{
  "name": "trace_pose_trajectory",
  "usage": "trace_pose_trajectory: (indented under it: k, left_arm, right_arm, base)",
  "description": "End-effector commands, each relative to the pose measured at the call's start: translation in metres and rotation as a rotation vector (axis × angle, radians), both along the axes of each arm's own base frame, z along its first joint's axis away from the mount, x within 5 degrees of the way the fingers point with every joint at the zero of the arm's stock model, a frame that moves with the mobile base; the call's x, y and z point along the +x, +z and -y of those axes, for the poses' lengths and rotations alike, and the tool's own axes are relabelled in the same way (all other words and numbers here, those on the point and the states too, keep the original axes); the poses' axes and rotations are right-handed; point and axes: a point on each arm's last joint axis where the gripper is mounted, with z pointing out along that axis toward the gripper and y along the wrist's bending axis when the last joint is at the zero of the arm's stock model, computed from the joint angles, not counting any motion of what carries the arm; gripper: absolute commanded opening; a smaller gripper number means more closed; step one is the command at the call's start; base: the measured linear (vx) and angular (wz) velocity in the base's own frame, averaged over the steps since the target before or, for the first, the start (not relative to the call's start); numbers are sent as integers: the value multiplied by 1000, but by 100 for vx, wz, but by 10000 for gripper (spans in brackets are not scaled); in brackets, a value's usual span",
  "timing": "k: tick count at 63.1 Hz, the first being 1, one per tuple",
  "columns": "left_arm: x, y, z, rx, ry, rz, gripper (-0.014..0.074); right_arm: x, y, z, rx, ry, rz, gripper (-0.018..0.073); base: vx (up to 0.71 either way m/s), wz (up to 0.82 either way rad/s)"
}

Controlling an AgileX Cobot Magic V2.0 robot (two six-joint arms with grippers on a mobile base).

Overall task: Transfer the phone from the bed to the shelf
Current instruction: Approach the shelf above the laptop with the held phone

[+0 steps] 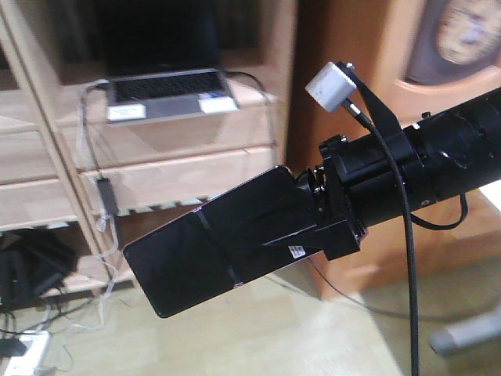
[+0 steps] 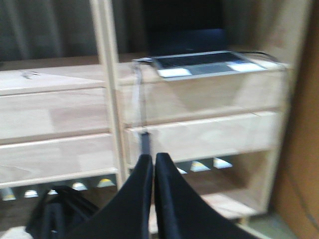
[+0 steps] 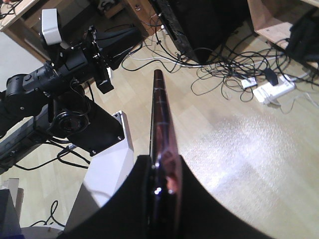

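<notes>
My right gripper (image 1: pixel 291 229) is shut on one end of the phone (image 1: pixel 205 244), a glossy black slab held out in the air in front of the shelf (image 1: pixel 180 174). In the right wrist view the phone (image 3: pixel 159 107) is seen edge-on with a pinkish rim, clamped between the jaws of that gripper (image 3: pixel 162 160) above the floor. My left gripper (image 2: pixel 153 157) is shut on nothing and faces the pale wood shelf (image 2: pixel 199 135). The bed is out of view.
A grey laptop (image 1: pixel 168 92) (image 2: pixel 199 65) sits on the shelf's upper board, its cable hanging down. A black bag (image 1: pixel 31 268) lies low on the left. Tangled cables and a power strip (image 3: pixel 271 89) cover the floor. A brown cabinet (image 1: pixel 344 86) stands to the right.
</notes>
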Motion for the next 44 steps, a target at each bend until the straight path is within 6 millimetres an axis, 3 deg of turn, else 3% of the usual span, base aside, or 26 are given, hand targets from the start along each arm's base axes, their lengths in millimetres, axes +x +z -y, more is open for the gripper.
trace_pose_trajectory:
  k: [1,44]
  left_arm:
    - [0,4,0,-5,3,71,1]
    - [0,4,0,-5,3,71,1]
  right_arm:
    - [-13,22,0,90,51,3,-2]
    - [-13,22,0,90,52,3,-2]
  base:
    - [40,38]
    - [38,17]
